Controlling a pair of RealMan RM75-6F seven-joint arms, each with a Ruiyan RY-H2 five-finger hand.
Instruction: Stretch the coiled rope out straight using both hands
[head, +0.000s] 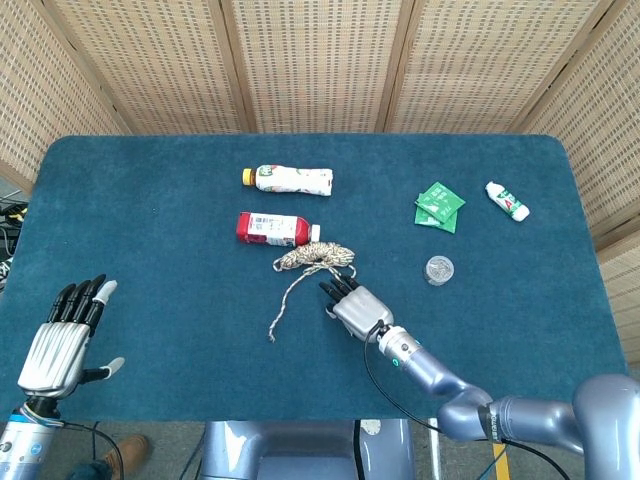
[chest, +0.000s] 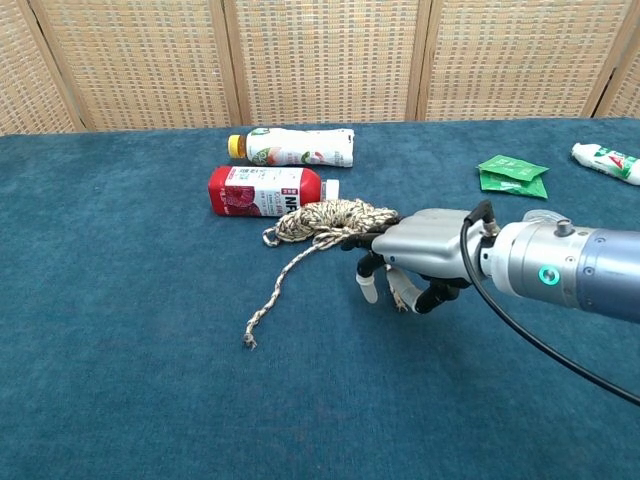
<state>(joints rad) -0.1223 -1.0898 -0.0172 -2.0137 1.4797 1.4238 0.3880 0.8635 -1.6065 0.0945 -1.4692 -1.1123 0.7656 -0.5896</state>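
Rope (head: 312, 258): coiled mid-tabletop (head: 150, 220), beside the red bottle (head: 272, 229) (one tail trailing toward you).
Your right hand (head: 352, 303): just beside the coil; grasp unclear.
Your left hand (head: 62, 338): released, fingers spread, well apart.

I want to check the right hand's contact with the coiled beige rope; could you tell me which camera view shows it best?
The chest view: the right hand is large and side-on, its fingers curled down beside the coiled beige rope. Whether it grips a strand I cannot tell. The head view shows only the hand's back, small, from above.
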